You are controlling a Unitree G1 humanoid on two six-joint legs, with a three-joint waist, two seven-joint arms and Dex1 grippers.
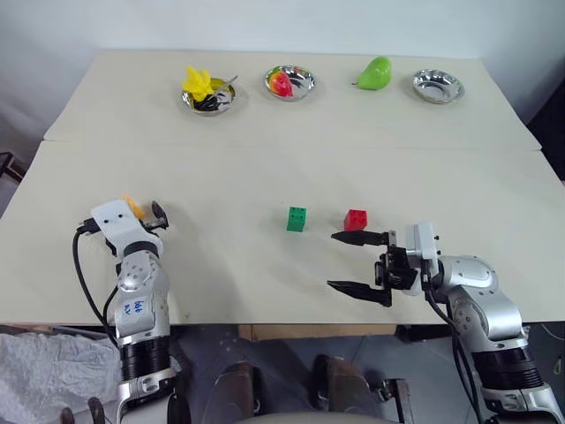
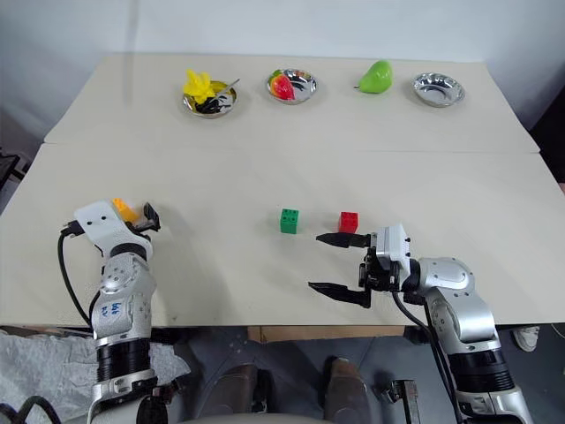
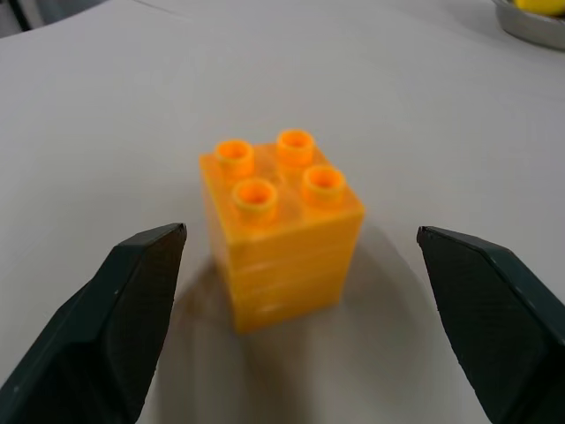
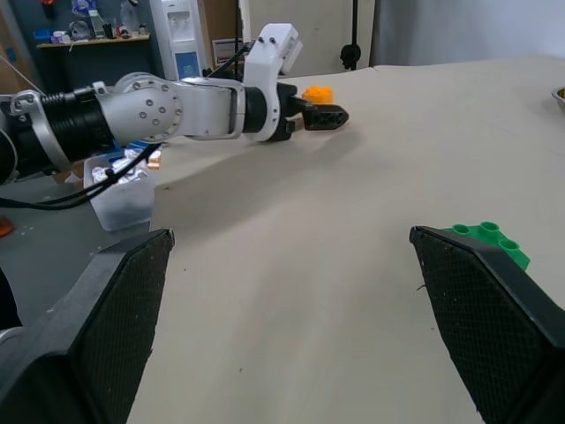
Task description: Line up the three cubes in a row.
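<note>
Left gripper [image 3: 291, 291] stands wide around the orange cube [image 3: 281, 225], a finger on either side and neither touching (the cube sits upright, studs up, near the counter's left edge). To grasp well, I judge it should close evenly on opposite flat faces, squared to the block so it does not twist. The right gripper [image 1: 360, 263] hangs wide and empty just in front of the red cube [image 1: 356, 219], with the green cube [image 1: 297, 218] near it to the left; the orange one lies well apart from both. The pale counter [image 1: 265, 265] is two boards butted together, dishes and toy fruit along its far side, a plain wall behind.
</note>
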